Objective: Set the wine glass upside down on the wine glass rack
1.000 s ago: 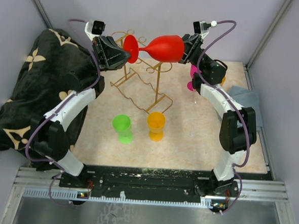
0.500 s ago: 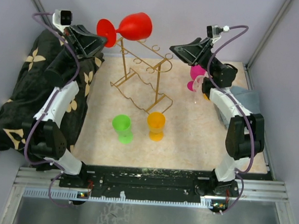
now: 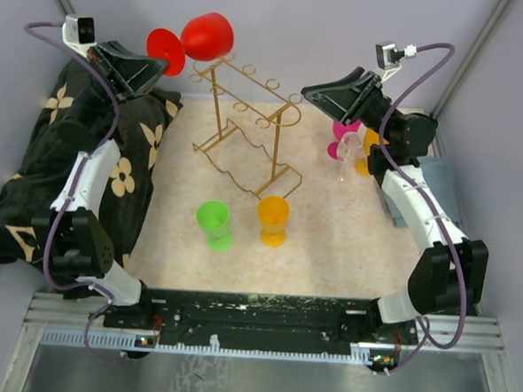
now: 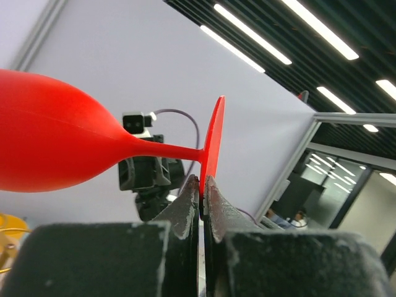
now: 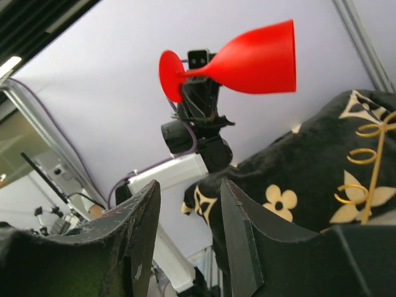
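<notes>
Now: left gripper (image 3: 161, 64) clamped on foot rim of red wine glass (image 3: 205, 37), held high above rack's (image 3: 274, 157) left rear corner. Stem lies roughly level, bowl end toward rack. Right gripper (image 3: 311, 88) jaws apart, empty, off rack's right. I judge left arm must tip bowl downward next.

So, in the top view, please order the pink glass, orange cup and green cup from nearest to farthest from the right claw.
1. Pink glass, back right, close by the right claw.
2. Orange cup, front middle.
3. Green cup, left of it.
</notes>
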